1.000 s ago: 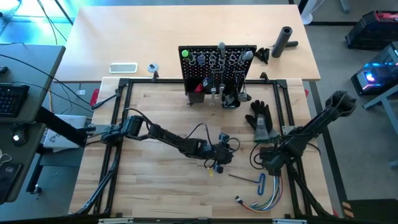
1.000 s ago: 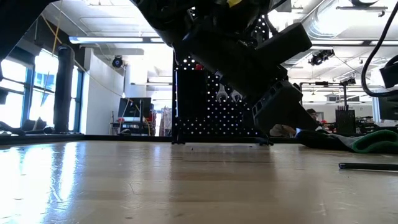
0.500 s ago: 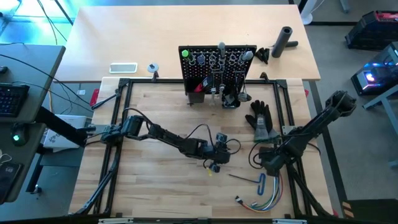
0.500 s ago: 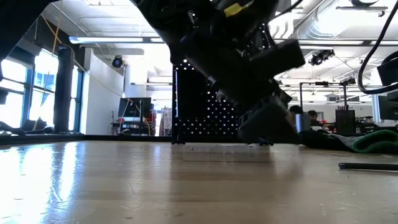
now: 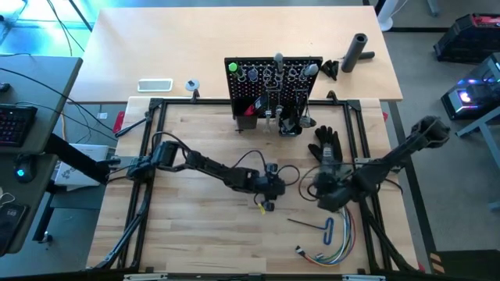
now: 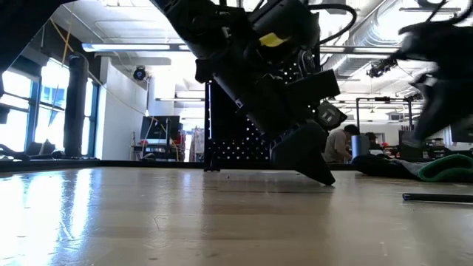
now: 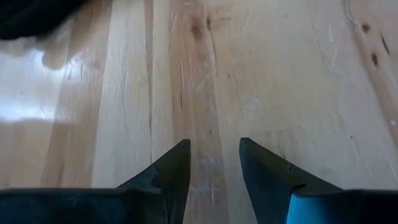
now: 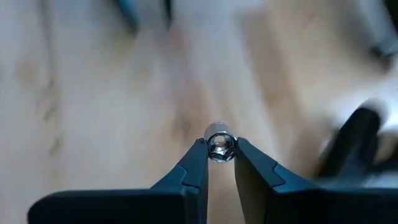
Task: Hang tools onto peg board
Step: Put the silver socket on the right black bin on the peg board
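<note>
Wires [image 5: 334,248] in several colours lie at the near edge of the wooden table [image 5: 195,242], on the right side, with a thin dark hex key [image 5: 311,223] just beyond them. Farther in, the right gripper [image 8: 220,154] hangs low over the boards, left of the right arm's elbow and near the black glove [image 5: 328,152]. Its two dark fingers [image 8: 193,168] are pinched on a small shiny hex-ended metal piece [image 8: 219,140] that sticks out between their tips; what tool it belongs to cannot be told.

Level with it, toward the middle of the table, the left gripper [image 7: 211,163] points down at bare wood. Its fingers [image 7: 177,165] stand apart with a clear gap and nothing between them. In the low view this arm fills the centre as a dark mass with a yellow patch, its tip close to the tabletop.

Beyond both arms, at the far middle of the work area, the peg board [image 5: 273,82] stands upright on its base. Silver wrenches [image 5: 273,76] already hang across its upper rows, a green-handled screwdriver [image 5: 232,68] sits at its upper left corner, and something red [image 5: 251,104] shows low on the panel.

Farther still, on the lighter table behind, a black cylinder [image 5: 358,51] lies to the right of the board and a white phone-like slab [image 5: 155,85] to its left. In the low view a person [image 6: 341,144] sits in the room behind the table.
</note>
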{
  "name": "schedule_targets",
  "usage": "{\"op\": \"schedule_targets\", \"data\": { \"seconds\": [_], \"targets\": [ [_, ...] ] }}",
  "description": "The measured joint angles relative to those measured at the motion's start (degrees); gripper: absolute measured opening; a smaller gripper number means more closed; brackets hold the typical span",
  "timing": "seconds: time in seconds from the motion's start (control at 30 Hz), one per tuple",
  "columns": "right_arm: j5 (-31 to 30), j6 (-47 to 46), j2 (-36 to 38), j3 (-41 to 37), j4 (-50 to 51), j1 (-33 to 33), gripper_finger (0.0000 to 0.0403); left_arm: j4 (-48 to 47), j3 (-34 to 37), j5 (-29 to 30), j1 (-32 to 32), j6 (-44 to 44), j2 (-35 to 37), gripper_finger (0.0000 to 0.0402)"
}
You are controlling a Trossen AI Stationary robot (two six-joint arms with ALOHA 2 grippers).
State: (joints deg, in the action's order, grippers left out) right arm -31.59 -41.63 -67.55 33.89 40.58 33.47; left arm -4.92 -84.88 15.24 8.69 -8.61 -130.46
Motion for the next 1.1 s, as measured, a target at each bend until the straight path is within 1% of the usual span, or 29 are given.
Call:
{"op": "schedule_targets", "data": {
  "seconds": [0.1,0.23,0.43,0.57,0.73,0.93,1.1],
  "targets": [
    [-5.6,6.9,0.0,0.0,-4.5,-3.9,0.0046,0.8,1.3,-0.9,0.0,1.6,0.5,0.0133],
    [-11.3,16.9,0.0,0.0,-10.9,-9.9,0.0046,1.2,2.3,-1.3,0.2,2.7,1.1,0.0133],
    [-15.3,31.1,0.0,0.0,-20.2,-19.2,0.0046,-0.5,2.4,-1.7,0.3,4.5,1.2,0.0133],
    [-15.0,38.4,0.0,0.0,-25.7,-24.8,0.0046,-2.3,2.4,-1.9,0.3,5.1,1.3,0.0133],
    [-11.9,46.3,-0.7,0.0,-32.5,-31.1,0.0046,-1.5,2.5,-2.2,0.2,4.9,1.3,0.0133],
    [-8.8,51.9,-4.1,0.0,-37.7,-37.3,0.0046,-0.4,2.7,-2.2,0.2,5.1,1.5,0.0133],
    [-7.1,55.3,-7.6,0.0,-42.4,-40.8,0.0046,-0.1,2.7,-2.1,0.3,5.4,1.5,0.0133]
  ]
}}
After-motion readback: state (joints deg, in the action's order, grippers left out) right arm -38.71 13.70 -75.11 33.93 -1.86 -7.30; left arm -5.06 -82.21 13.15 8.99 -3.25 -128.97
